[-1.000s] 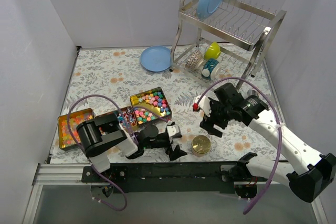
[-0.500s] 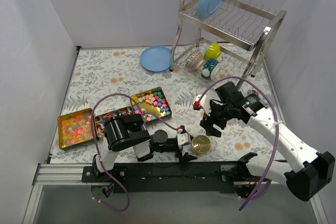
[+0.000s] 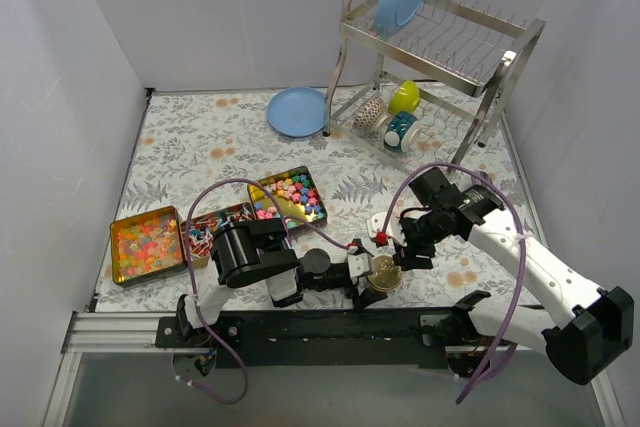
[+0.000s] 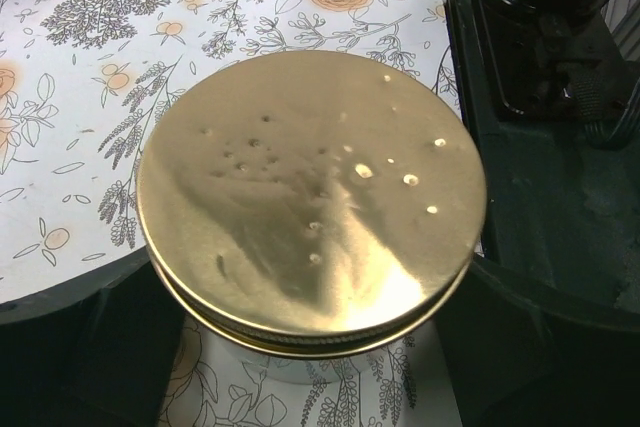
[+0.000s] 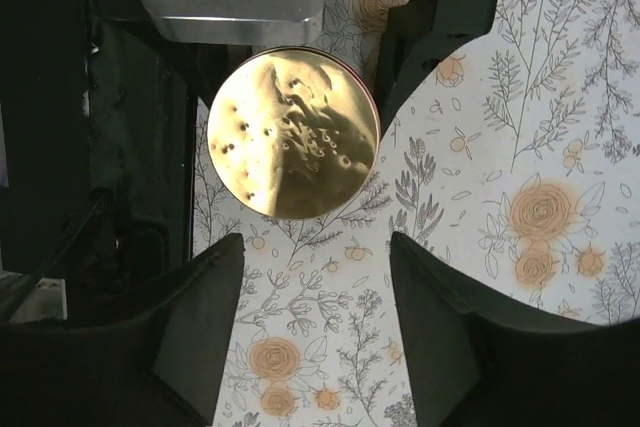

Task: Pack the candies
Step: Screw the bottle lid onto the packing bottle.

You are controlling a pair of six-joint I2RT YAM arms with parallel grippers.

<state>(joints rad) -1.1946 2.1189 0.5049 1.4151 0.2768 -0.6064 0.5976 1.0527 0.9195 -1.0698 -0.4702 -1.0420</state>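
Left claw [image 4: 305, 287] flanks the gold-lidded jar [image 4: 310, 197] from 9 o'clock, clamp unclear, probably steadying it; right claw [image 5: 316, 247] hovers parted above.

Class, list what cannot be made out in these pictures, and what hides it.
1. Jar contents: the gold lid covers them in every view.
2. Left hand grip on the jar: left wrist view, the lid overhangs the fingers, hiding contact.
3. Candies in the tins: top view, too small to count.
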